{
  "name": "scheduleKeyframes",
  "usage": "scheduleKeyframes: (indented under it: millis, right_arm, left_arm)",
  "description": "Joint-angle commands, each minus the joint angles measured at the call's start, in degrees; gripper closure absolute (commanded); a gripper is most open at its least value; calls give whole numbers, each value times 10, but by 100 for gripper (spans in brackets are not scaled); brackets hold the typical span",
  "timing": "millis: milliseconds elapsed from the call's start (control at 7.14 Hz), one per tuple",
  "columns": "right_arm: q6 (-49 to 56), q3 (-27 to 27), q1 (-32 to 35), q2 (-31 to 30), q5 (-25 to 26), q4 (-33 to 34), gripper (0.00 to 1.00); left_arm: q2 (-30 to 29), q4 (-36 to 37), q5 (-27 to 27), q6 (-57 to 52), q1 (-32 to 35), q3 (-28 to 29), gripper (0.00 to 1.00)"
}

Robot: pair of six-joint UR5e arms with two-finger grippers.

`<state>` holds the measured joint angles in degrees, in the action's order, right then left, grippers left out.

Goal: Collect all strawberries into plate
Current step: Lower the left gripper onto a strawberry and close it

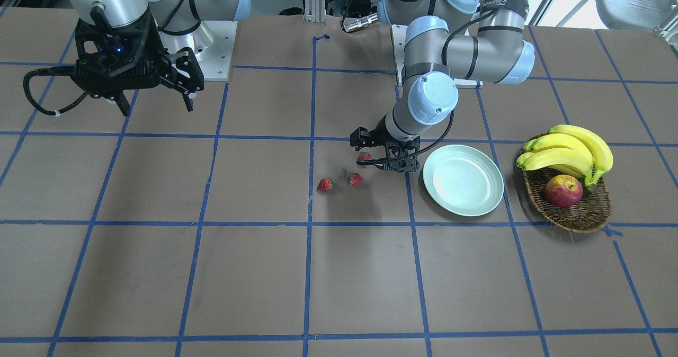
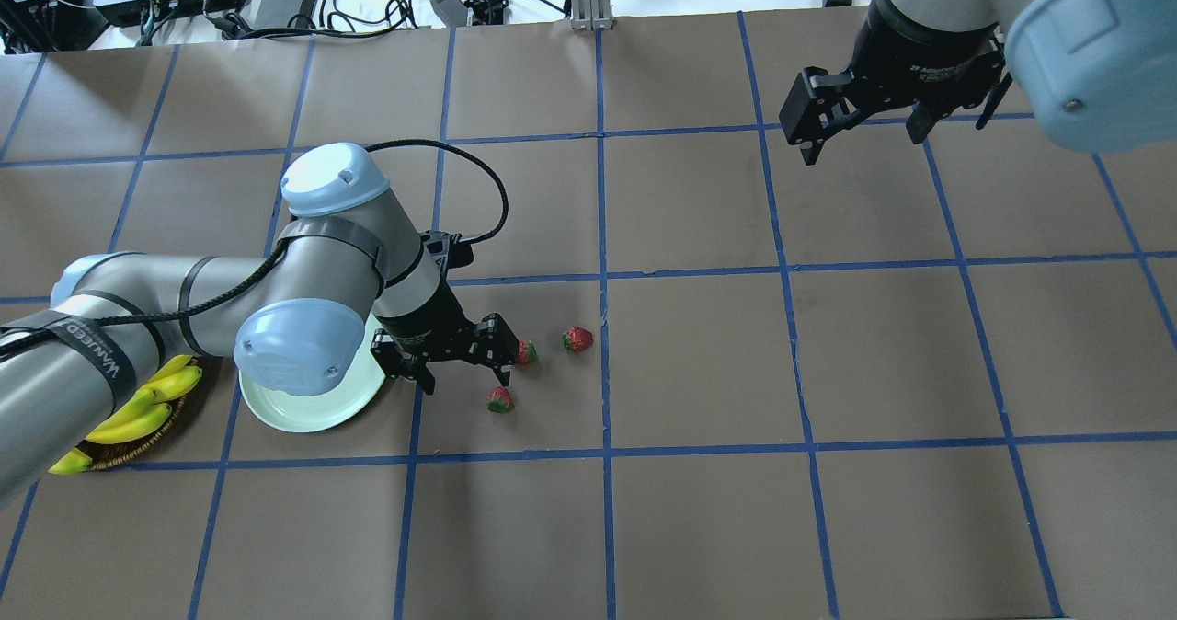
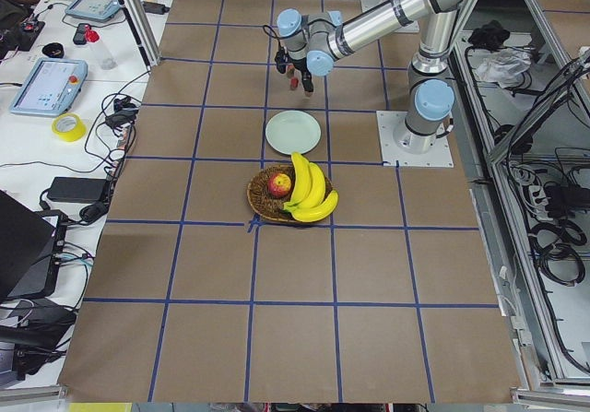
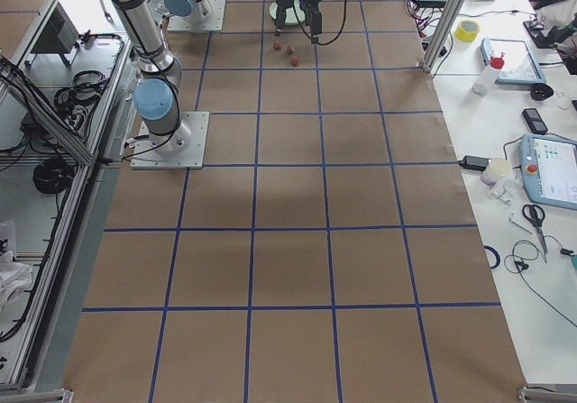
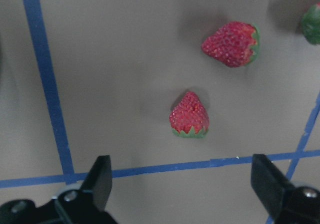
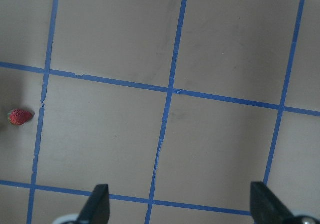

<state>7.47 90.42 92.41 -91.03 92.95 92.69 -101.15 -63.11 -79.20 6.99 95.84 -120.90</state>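
The plate (image 1: 462,179) has no berries in it, so this looks like the first pick. All three strawberries (image 2: 525,352) lie close beside the plate. The left gripper (image 2: 467,383) hangs by the nearest strawberry (image 5: 189,115), fingers spread wide, holding nothing. Next it should drop lower and squeeze softly. The other two sit close and could get bumped. A basket (image 1: 569,211) with bananas (image 1: 572,150) and an apple (image 1: 563,191) sits on the plate's other side. The right gripper (image 2: 862,146), spread and empty too, hangs far from the plate.
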Motion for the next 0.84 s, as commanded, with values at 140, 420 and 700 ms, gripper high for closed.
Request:
scheduleKeyframes:
  millis: [140, 420, 700]
  right_arm:
    - [-40, -9, 2, -1, 3, -30, 0]
    - [-67, -6, 3, 2, -19, -7, 0]
    - [-147, 17, 6, 10, -20, 79, 0]
  left_arm:
    - [-41, 49, 3, 52, 23, -14, 13]
    - [-44, 48, 4, 76, 27, -14, 48]
    - [-42, 48, 4, 78, 27, -6, 100]
